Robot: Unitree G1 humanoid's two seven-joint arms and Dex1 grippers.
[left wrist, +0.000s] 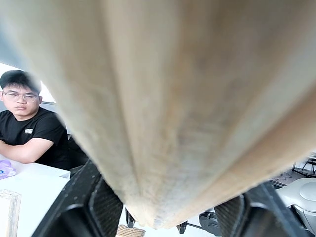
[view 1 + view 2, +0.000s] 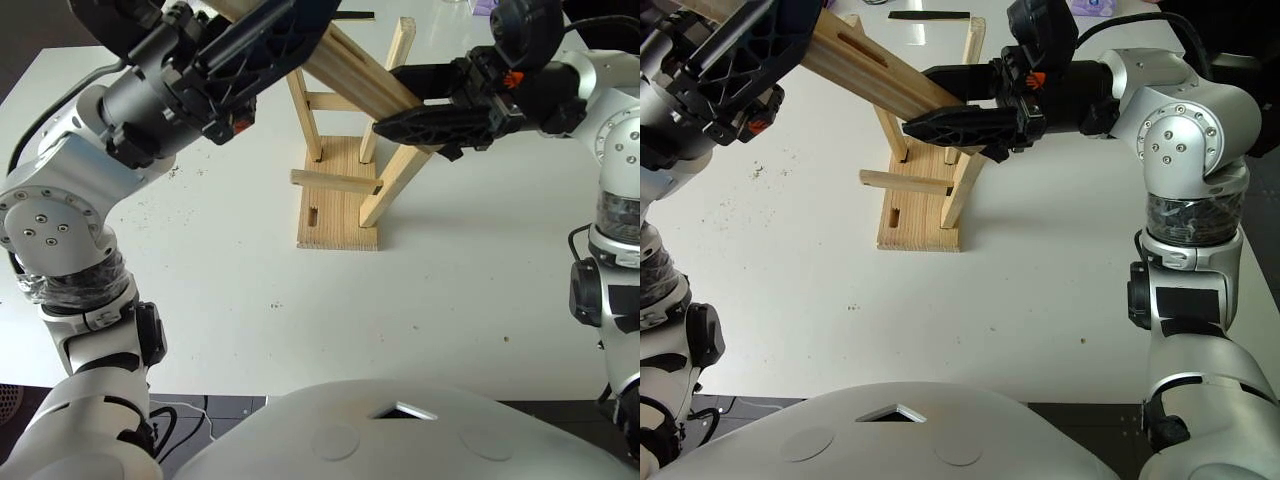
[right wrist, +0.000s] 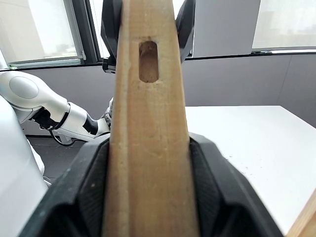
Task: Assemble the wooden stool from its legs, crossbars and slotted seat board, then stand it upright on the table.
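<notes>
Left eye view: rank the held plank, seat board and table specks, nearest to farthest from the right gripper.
1. Plank, clamped in the right gripper.
2. Seat board, on the table below it.
3. Specks, far to the robot's left.

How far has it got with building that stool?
Partly built. The seat board lies flat on the table with legs standing in it, joined by crossbars. In hand: left tool and right tool both grip a slotted wooden piece above it. Left: fitting that piece, then standing it all upright.

Wooden piece (image 1: 163, 94) held between black fingers (image 1: 81, 205) of left claw (image 1: 165, 210).
</notes>
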